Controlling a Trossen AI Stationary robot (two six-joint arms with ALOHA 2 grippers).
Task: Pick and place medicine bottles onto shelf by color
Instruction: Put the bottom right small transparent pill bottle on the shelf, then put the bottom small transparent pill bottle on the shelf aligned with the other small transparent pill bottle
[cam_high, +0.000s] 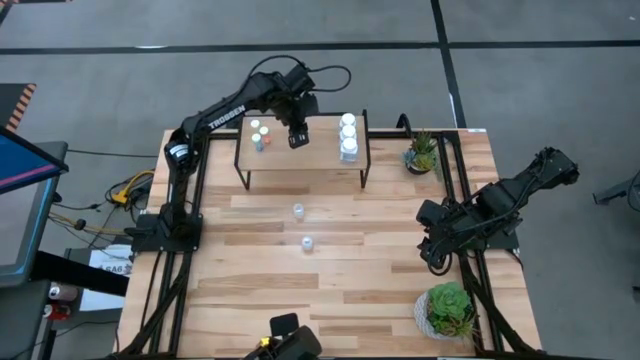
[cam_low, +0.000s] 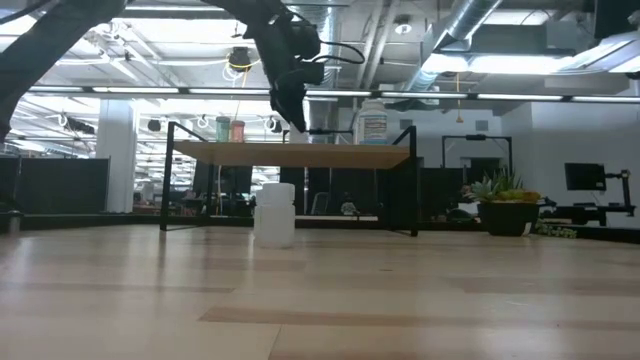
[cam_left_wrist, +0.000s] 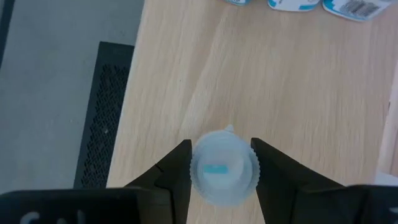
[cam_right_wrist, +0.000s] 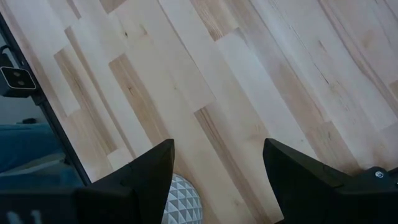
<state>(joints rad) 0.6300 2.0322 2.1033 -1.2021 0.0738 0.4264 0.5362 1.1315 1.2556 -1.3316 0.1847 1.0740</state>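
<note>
The shelf (cam_high: 300, 158) stands at the table's far side. On its left end are small medicine bottles with coloured bodies (cam_high: 258, 134); on its right end are white ones (cam_high: 348, 137). My left gripper (cam_high: 298, 136) is over the shelf's middle, shut on a pale-blue translucent bottle (cam_left_wrist: 224, 169). Two small bottles (cam_high: 297, 210) (cam_high: 307, 243) stand upright on the table in front of the shelf. My right gripper (cam_right_wrist: 217, 168) hangs open over the table's right side, with nothing between its fingers. My left gripper pinches the pale-blue bottle by the ridged rim of its cap (cam_left_wrist: 194, 167), one finger on each side. The fingers (cam_left_wrist: 271, 167) come from above, slanting down. The bottle is upright over the shelf board (cam_left_wrist: 261, 87); whether its base rests on it, I cannot tell.
A potted plant (cam_high: 423, 152) stands right of the shelf, and a bigger one (cam_high: 448, 308) sits at the near right, its white pot (cam_right_wrist: 183, 200) just under my right gripper. Bare tabletop (cam_high: 250, 270) lies left of the loose bottles.
</note>
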